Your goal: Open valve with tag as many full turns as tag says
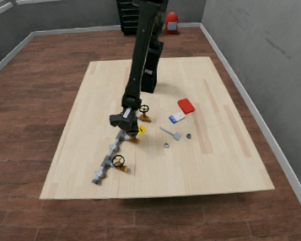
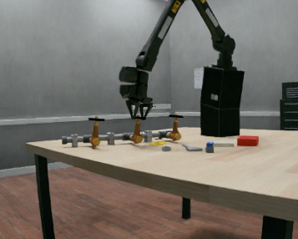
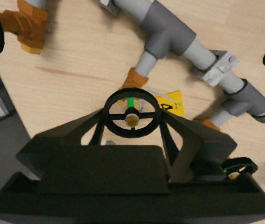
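Observation:
A grey pipe (image 1: 109, 155) lies on the wooden table with three orange valves, each with a black handwheel. The middle valve (image 2: 136, 134) has a yellow tag (image 1: 141, 130) beside it; the tag also shows in the wrist view (image 3: 170, 104). My gripper (image 2: 138, 116) is shut on the middle valve's handwheel (image 3: 131, 113), one finger on each side of the rim. The handwheel shows a green mark at its top. The far valve (image 1: 144, 112) and the near valve (image 1: 119, 162) stand apart from the gripper.
A red block (image 1: 185, 105), a blue-and-white piece (image 1: 177, 117), a grey bracket (image 1: 171, 133) and two small nuts (image 1: 166, 145) lie to the right of the pipe. The arm's black base (image 2: 221, 101) stands at the back of the table.

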`<state>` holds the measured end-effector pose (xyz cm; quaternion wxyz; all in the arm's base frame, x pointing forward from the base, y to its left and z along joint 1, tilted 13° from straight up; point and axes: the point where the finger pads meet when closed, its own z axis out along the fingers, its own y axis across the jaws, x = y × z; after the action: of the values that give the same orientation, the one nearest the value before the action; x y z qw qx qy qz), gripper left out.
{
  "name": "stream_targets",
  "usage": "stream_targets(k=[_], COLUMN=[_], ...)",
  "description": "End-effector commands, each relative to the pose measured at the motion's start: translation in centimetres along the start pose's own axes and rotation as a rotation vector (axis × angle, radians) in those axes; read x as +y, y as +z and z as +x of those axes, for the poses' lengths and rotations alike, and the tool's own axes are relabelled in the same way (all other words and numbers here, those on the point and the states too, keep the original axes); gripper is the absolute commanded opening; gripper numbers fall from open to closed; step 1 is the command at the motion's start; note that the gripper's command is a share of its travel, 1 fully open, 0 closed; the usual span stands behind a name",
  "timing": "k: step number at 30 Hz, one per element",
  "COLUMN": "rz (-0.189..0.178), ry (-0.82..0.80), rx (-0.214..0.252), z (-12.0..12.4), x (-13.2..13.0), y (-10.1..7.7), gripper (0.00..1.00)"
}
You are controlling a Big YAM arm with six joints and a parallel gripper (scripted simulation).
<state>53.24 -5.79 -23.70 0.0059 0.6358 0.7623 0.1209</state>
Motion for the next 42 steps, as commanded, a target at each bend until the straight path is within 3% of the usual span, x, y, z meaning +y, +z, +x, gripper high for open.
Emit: stream_targets(k=[1,7,21,23,24,38,40,42], rz=[0.005,0.005,0.001,0.001,0.003,-0.001,-0.001,0.000], ry=[-0.171,-0.323,-1.031,-1.031,-1.150,-1.809,-1.809,-1.972], rx=[-0.003,-0.002,-0.003,-0.003,-0.001,-0.008,-0.008,-0.008], z=[0.12,0.12,0.11,0.11,0.12,0.08,0.08,0.09], x=[0.05,0.05,0.16,0.16,0.14,0.28,0.28,0.28], y=[-0.13,-0.13,-0.16,-0.16,-0.16,-0.19,-0.19,-0.19], gripper=[0.00,0.00,0.00,0.00,0.00,0.00,0.00,0.00])
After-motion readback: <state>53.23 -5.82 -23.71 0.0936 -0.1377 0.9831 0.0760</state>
